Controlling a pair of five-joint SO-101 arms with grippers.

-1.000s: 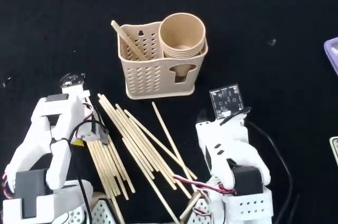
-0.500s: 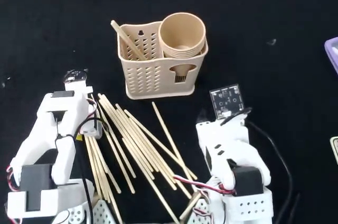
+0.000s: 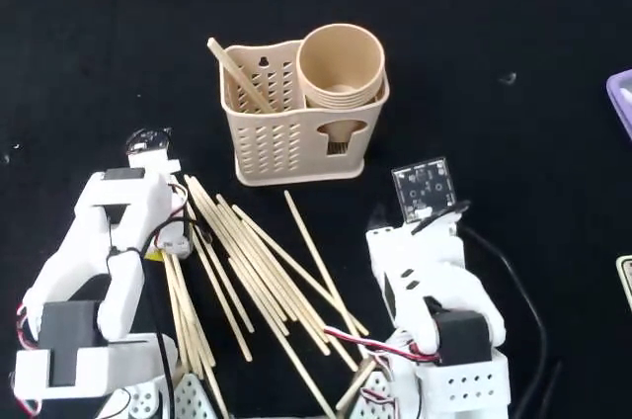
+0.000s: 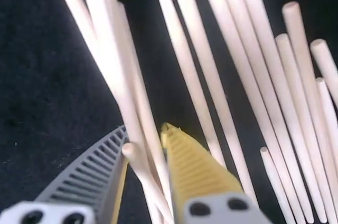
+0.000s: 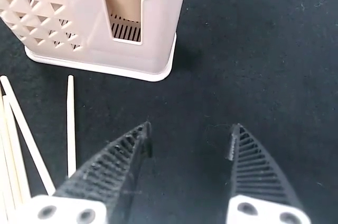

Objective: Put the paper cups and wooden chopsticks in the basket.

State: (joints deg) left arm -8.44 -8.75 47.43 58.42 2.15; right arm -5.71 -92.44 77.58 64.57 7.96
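Left claw point(image 4: 145, 131): your jaws are narrowed to a slim gap and pinch two or so wooden chopsticks point(image 3: 257, 261) near their ends, w/ the grey jaw on one side and the yellow jaw on the other. The pinched sticks belong to the loose pile fanned across the black table point(image 3: 513, 142), in front of the basket point(image 3: 296, 142) and between your two arms.

Right claw point(image 5: 190, 134): jaws are spread wide w/ nothing between them. It hangs over bare table just short of the basket's front wall, w/ a few chopstick tips beside it.

Paper cups point(image 3: 341, 63): stacked, upright, in the basket's right compartment, standing up well above its rim.

Single chopstick point(image 3: 242, 73): in the left compartment, tilted, w/ its upper end sticking out past the basket's left rim.

Basket stands upright toward the table's far side, apart from the pile.
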